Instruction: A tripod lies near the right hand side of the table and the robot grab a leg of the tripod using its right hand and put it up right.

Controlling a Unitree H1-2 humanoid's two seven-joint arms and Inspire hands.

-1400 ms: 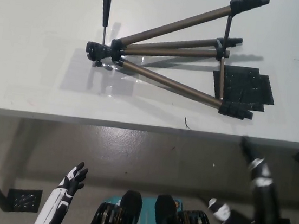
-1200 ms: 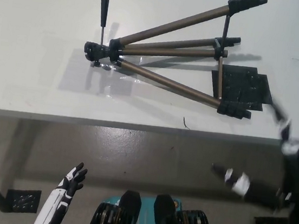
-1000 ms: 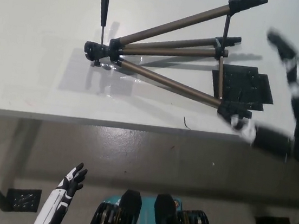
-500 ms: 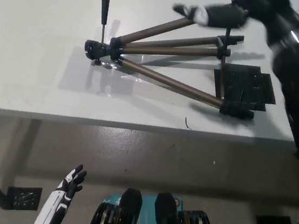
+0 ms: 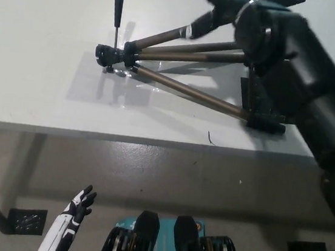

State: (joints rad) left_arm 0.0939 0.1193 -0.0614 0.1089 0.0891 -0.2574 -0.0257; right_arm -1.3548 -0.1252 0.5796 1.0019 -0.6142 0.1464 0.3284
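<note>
Our black right hand [image 5: 216,3] now reaches across the counter [image 5: 35,54] and sits over the far leg [image 5: 160,37] of the tripod [image 5: 187,66], up near the top of the view. A second ago it hung at the counter's front edge, on the right; half a second ago it was already coming in above that leg. Now the forearm covers the feet end of the tripod and much of the dark mat [image 5: 250,96] beside it. The hand is blurred and partly cut off, but it is spread, not closed on the leg.

The tripod itself has not moved: it lies flat across the middle of the counter, legs splayed, head [image 5: 109,54] pointing left, pan handle [image 5: 118,6] sticking away from us. So we judge the reach is about done and the grasp not yet made; lifting upright is all ahead.

Our white left hand [image 5: 78,203] rests low at the lower left, below the counter edge, fingers apart and holding nothing, just as before.
</note>
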